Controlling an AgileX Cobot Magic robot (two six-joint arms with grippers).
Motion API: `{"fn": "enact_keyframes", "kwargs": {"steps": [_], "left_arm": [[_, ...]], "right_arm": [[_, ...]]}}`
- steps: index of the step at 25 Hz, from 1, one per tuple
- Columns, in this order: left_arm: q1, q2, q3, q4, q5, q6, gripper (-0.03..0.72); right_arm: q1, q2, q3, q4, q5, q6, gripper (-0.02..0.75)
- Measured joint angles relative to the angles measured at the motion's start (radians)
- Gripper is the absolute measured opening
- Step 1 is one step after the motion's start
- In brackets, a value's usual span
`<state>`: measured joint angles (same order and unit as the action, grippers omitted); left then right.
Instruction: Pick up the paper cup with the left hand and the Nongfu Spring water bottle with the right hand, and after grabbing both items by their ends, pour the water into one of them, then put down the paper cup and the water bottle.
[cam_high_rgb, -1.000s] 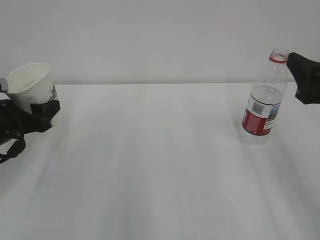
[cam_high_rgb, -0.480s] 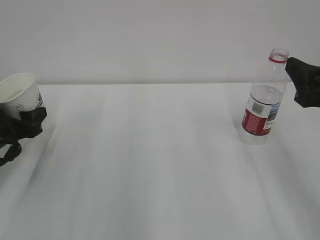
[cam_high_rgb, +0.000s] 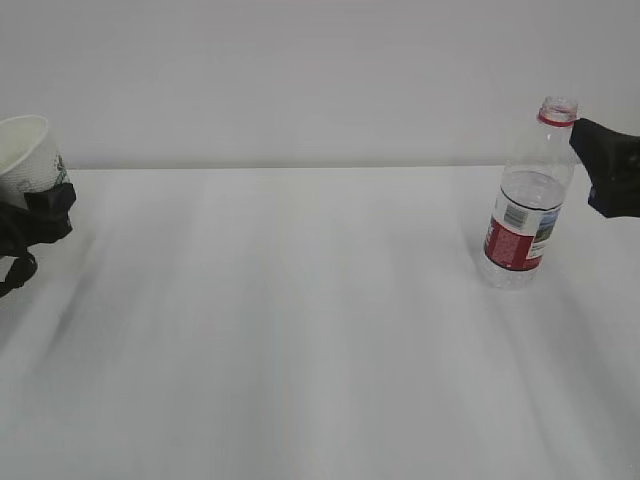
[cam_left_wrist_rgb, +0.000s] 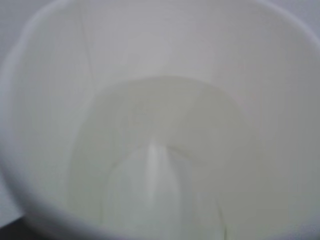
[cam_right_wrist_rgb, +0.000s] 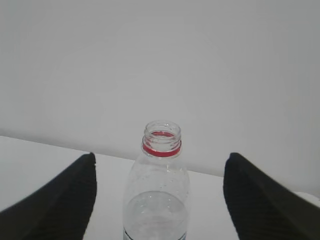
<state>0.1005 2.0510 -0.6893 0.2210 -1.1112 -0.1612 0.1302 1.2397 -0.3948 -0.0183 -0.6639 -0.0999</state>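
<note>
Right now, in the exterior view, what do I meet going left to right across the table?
paper cup held in the left gripper → bare white table → water bottle standing upright → right gripper, open, just beside the bottle's neck.

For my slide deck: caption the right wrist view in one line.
Open right gripper, black fingers on either side of the uncapped, partly filled Nongfu Spring water bottle, not touching it.
</note>
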Motion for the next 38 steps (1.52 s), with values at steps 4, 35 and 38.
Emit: {"fn": "enact_keyframes", "kwargs": {"steps": [4,35,38], "left_arm": [[0.0,0.056,-0.032,0.0,0.002,0.001,0.477],[0.0,0.202,-0.093,0.05,-0.048,0.003,0.676],[0.0,0.204,-0.093,0.062,-0.048,0.003,0.682]], "right_arm": [[0.0,0.0,0.0,0.0,0.019,0.0,0.593],[0.0,0.0,0.0,-0.004,0.08,0.001,0.592],[0.0,0.0,0.0,-0.005,0.08,0.001,0.592]]}}
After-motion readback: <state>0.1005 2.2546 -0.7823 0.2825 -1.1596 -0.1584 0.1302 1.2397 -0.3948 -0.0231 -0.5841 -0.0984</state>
